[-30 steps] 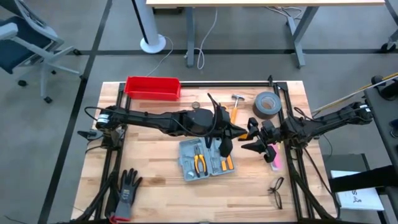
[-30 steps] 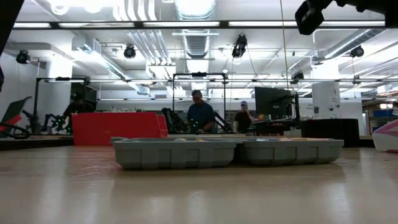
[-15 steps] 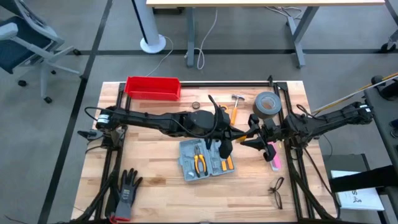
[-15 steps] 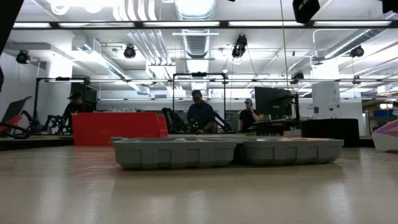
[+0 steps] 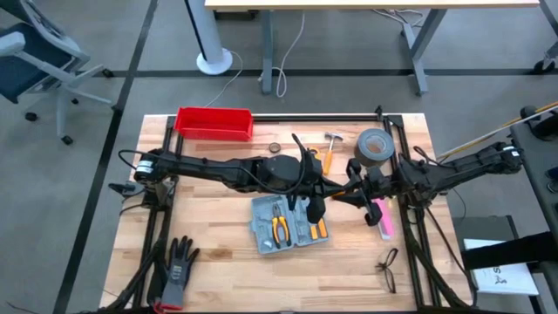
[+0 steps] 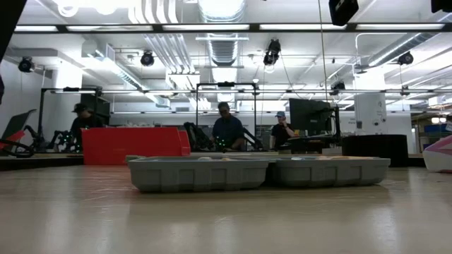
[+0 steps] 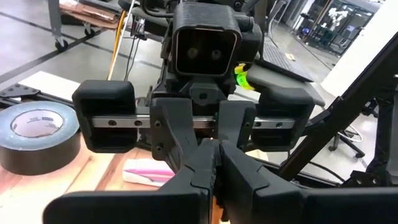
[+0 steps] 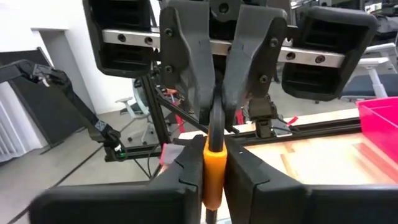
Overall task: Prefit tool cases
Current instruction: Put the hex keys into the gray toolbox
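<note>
**Tool handed across above the open case**

Above the table's middle, the left gripper (image 8: 214, 118) and right gripper (image 7: 214, 158) meet nose to nose. The left one is clenched on the dark shaft of an orange-handled tool (image 8: 213, 168), and the right one's fingers (image 8: 186, 165) pinch the orange handle, so both hold it at once.

Just below and toward the left arm, the grey-blue tool case (image 5: 289, 222) lies open flat on the wood, with orange-handled pliers (image 5: 280, 228) and other orange-handled tools already seated in its slots. So the fitting looks partly done; this tool still has to be passed and seated, and a hammer (image 5: 331, 150) waits near the far edge.

Around them lie a roll of duct tape (image 5: 374, 147), a red bin (image 5: 214, 123), a pink object (image 5: 384, 221), a black glove (image 5: 177, 269) and safety glasses (image 5: 387, 269). The left arm itself overhangs the case's far edge.
</note>
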You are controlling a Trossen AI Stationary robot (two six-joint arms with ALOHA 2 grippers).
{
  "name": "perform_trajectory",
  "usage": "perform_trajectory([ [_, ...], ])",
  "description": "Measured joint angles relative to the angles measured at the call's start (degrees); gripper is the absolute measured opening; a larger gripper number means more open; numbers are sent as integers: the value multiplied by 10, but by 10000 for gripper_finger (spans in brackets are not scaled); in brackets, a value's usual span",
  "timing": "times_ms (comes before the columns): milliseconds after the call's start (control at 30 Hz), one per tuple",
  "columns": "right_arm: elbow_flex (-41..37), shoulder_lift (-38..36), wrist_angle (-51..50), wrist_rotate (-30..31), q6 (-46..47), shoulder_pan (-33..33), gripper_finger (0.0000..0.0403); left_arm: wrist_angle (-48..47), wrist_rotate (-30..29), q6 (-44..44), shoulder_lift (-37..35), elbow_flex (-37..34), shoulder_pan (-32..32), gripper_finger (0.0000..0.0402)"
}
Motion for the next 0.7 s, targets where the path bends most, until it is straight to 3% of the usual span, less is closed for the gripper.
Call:
perform_trajectory([
  [267, 0, -1, 0, 11, -6, 0, 8, 0, -2, 14, 0, 0, -1, 13],
  [700, 0, 0, -3, 31, 4, 0, 6, 12, -48, 37, 0, 0, -2, 103],
])
